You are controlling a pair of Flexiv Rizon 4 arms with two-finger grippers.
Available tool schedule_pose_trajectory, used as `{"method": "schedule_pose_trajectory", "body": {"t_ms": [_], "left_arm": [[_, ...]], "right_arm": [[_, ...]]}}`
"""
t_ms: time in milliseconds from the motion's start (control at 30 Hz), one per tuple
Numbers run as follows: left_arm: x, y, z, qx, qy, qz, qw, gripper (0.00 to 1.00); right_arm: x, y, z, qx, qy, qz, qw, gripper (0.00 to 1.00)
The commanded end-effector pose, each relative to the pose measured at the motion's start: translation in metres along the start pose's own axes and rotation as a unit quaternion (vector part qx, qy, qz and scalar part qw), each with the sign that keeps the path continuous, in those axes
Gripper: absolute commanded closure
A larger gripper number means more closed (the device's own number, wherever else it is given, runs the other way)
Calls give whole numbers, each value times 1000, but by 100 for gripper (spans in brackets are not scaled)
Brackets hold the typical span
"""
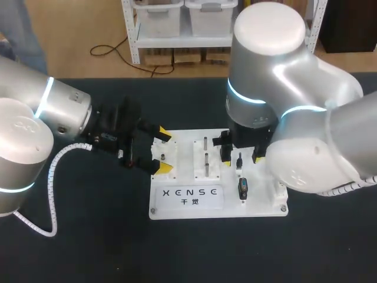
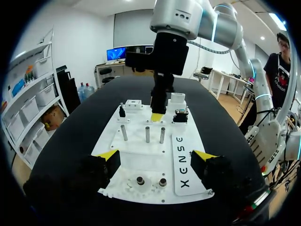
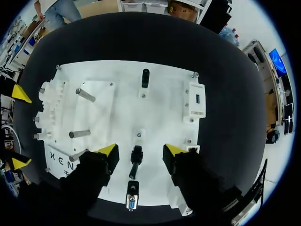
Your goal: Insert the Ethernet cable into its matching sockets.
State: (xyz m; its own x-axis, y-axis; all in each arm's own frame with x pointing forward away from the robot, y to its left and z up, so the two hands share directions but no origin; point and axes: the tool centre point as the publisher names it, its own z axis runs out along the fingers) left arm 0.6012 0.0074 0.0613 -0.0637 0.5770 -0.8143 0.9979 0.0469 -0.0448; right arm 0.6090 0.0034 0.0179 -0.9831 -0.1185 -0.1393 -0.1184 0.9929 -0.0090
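The right gripper (image 3: 140, 150) hangs spread above the board (image 3: 155, 113), with a black plug (image 3: 136, 162) between its tips, untouched. Its wrist view shows a socket block (image 3: 196, 100) at the board's edge, which the arm hides in the head view. The left gripper (image 2: 156, 155), spread wide and holding nothing, straddles the board's gear end.

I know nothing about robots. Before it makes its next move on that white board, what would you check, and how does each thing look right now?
1. Is the right gripper open? Ok: its fingers stand apart on either side of the black plug, not touching it.
2. Is the plug centred between those fingers? Ok, roughly midway.
3. Is this plug the Ethernet one? Cannot tell; it is too small to make out.
4. Is the matching socket located? Cannot tell: a white socket block sits farther along the white board, but its type is unclear.
5. Is the left gripper out of the way? Ok: it is open at the board's opposite edge, holding nothing.
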Motion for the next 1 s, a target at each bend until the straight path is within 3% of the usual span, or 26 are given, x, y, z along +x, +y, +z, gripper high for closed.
{"method": "schedule_pose_trajectory", "body": {"t_ms": [33,233,267,300,700,1000], "left_arm": [[1,-1,0,-2,-2,1,1000,0],[1,-1,0,-2,-2,1,1000,0],[1,-1,0,-2,-2,1,1000,0],[1,-1,0,-2,-2,1,1000,0],[1,-1,0,-2,-2,1,1000,0],[1,-1,0,-2,-2,1,1000,0]], "right_arm": [[-1,1,3,-2,-2,-1,1000,61],[-2,2,3,-4,-1,-7,1000,74],[-2,2,3,-4,-1,-7,1000,84],[-2,2,3,-4,0,-7,1000,100],[-4,-4,-18,-5,-4,-1,1000,100],[-6,-24,-33,-5,-11,12,1000,100]]}}
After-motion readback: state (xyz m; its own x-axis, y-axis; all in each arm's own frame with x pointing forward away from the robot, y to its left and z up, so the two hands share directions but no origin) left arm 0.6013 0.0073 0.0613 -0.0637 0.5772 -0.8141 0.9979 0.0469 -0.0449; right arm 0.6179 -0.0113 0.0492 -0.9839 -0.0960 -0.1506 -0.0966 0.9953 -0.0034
